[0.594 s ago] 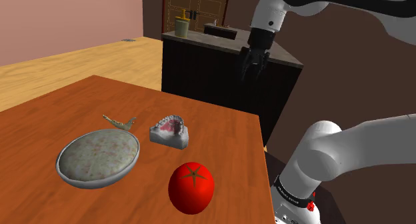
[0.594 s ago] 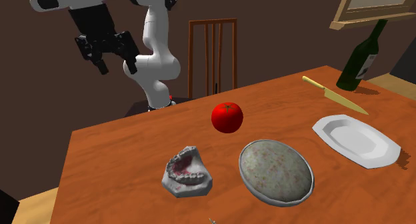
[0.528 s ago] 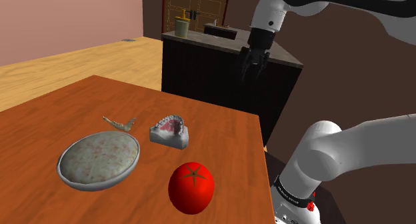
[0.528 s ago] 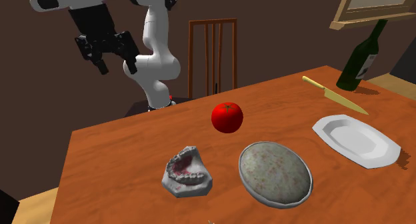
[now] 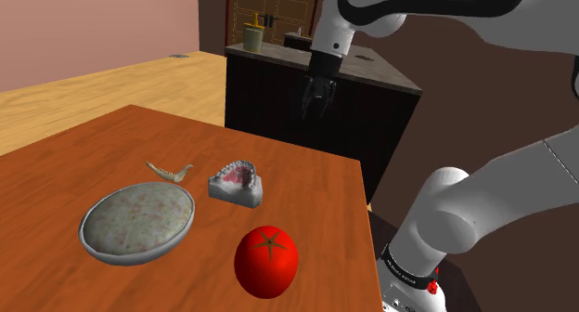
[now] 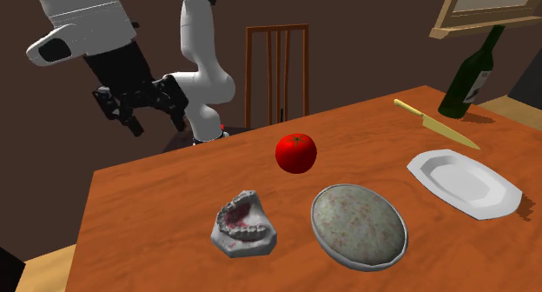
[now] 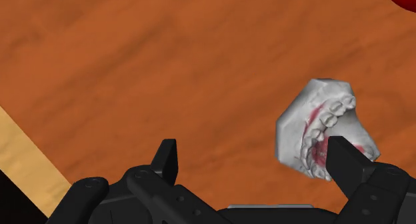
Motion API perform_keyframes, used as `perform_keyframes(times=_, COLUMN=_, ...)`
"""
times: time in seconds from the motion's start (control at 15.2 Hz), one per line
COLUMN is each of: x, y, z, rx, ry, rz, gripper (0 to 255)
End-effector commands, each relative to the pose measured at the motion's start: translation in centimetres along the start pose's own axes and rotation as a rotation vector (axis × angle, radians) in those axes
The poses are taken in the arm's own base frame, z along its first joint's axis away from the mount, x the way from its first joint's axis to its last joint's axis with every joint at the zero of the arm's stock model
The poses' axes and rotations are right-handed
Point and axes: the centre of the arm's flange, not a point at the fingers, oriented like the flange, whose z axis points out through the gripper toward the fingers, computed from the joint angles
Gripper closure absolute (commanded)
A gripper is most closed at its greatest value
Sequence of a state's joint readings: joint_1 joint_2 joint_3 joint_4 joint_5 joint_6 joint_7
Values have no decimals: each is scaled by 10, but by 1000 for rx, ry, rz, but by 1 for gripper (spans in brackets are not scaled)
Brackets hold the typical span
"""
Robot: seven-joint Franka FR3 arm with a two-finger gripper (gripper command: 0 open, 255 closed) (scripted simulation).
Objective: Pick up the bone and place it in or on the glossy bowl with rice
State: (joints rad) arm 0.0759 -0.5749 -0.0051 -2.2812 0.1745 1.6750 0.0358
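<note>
Gripper point(image 5: 316, 104) spread wide and empty, hanging well away from the bowl point(image 5: 193, 213). One finger hides a corner of the teeth cast point(image 7: 320, 119). Bowl's full of speckled rice, and the bone point(image 5: 167, 171) lies just beside its rim.

We see a home, prob. a dining rm: wood table point(image 6: 156, 216) w/ plate point(image 6: 465, 184), knife point(image 6: 434, 123), wine bottle point(image 6: 470, 76); chair point(image 6: 276, 69), counter point(image 5: 269, 101) nearby.

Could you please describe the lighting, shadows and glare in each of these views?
Shoulder view: even, soft light, with a mild sheen on the tomato. Second exterior view: a small dark shadow at the edge of the plate. Wrist view: the table evenly lit, no glare.
</note>
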Motion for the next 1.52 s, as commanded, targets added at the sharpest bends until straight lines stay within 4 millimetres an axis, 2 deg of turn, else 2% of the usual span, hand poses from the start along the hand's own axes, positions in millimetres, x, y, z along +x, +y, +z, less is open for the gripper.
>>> perform_keyframes(times=0.0, x=23, y=-5, z=14, rx=16, ry=-5, rz=-38, gripper=0)
perform_keyframes(times=0.73, x=136, y=-62, z=85, rx=100, ry=-36, rz=-244, gripper=0)
perform_keyframes(times=1.45, x=233, y=-145, z=153, rx=184, ry=-67, rz=-450, gripper=0)
